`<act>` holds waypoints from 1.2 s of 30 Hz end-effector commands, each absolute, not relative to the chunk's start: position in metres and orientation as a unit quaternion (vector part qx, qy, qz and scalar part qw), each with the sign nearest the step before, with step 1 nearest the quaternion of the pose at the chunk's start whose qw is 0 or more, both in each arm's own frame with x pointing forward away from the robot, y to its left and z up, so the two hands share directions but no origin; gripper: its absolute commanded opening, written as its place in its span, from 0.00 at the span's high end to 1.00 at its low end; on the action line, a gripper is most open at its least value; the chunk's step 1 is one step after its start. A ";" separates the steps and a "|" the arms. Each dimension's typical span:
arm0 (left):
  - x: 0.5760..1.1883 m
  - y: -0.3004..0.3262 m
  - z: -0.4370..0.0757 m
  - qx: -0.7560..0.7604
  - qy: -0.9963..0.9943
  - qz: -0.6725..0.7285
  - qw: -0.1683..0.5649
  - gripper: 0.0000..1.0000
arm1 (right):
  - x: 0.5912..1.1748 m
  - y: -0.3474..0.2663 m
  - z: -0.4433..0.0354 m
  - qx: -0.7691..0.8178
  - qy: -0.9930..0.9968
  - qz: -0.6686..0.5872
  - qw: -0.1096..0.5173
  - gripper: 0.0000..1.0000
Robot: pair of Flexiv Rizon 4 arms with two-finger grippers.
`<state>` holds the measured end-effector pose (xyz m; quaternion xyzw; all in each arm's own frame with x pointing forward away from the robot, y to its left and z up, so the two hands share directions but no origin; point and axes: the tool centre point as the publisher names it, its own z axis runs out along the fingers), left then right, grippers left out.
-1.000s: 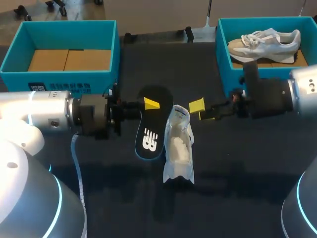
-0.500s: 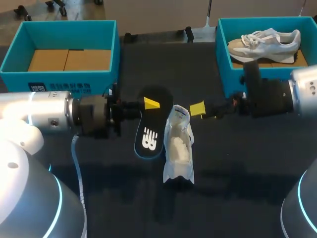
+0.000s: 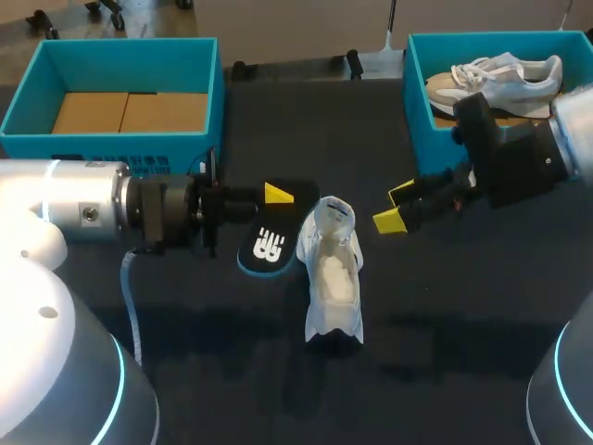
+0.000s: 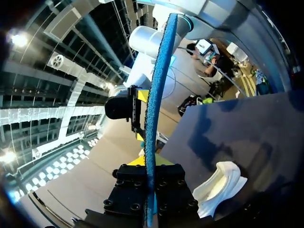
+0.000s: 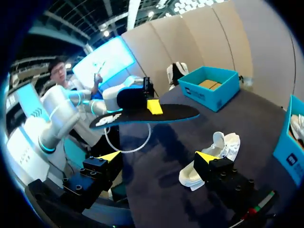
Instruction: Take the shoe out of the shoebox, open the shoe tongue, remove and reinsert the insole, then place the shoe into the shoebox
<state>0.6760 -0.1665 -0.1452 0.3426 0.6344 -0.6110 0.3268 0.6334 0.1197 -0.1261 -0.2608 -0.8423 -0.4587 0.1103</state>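
The shoe (image 3: 332, 269) lies out of its box on the table (image 3: 463, 324), near the middle, its mouth gaping wide and facing the far edge, so the first two steps look done. The insole (image 3: 267, 246) is out as well: the left gripper (image 3: 276, 197) is clamped on its edge and holds it in the air just beside the shoe, print side up in the head view and edge-on between the fingers in the left wrist view. The right gripper (image 3: 396, 208) hangs on the shoe's other side, a little apart from it, fingers spread wide with nothing between them. I judge the task roughly halfway: removal is complete, while sliding the insole back in and boxing the shoe are not yet done. The left box (image 3: 120, 139) shows only cardboard inside; the right box (image 3: 417, 102) holds a second shoe (image 3: 500, 74). Which box the shoe belongs in I cannot tell.
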 end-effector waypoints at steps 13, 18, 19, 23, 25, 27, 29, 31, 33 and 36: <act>0.663 -0.156 -0.134 0.284 0.658 -0.645 0.266 1.00 | 0.646 0.114 -0.142 -0.160 -0.902 -0.397 0.048 0.00; 0.663 -0.158 -0.141 0.268 0.666 -0.647 0.258 1.00 | 0.647 0.111 -0.154 -0.155 -0.911 -0.383 -0.012 0.00; 0.662 -0.158 -0.141 0.267 0.665 -0.648 0.256 1.00 | 0.646 0.111 -0.155 -0.153 -0.910 -0.385 -0.016 0.00; 0.663 -0.160 -0.144 0.261 0.665 -0.651 0.256 1.00 | 0.646 0.108 -0.165 -0.146 -0.914 -0.378 -0.011 0.00; 0.664 -0.161 -0.144 0.257 0.663 -0.656 0.251 1.00 | 0.643 0.107 -0.160 -0.139 -0.913 -0.383 -0.013 0.00; 0.664 -0.162 -0.146 0.258 0.666 -0.654 0.248 1.00 | 0.643 0.107 -0.160 -0.139 -0.913 -0.383 -0.013 0.00; 0.664 -0.163 -0.146 0.261 0.670 -0.651 0.243 1.00 | 0.643 0.107 -0.160 -0.139 -0.913 -0.383 -0.013 0.00; 0.663 -0.164 -0.146 0.263 0.672 -0.649 0.241 1.00 | 0.643 0.107 -0.160 -0.139 -0.913 -0.383 -0.013 0.00; 0.663 -0.165 -0.143 0.263 0.672 -0.650 0.240 1.00 | 0.643 0.107 -0.160 -0.139 -0.913 -0.383 -0.013 0.00; 0.663 -0.166 -0.143 0.262 0.669 -0.653 0.239 1.00 | 0.643 0.107 -0.160 -0.139 -0.913 -0.383 -0.013 0.00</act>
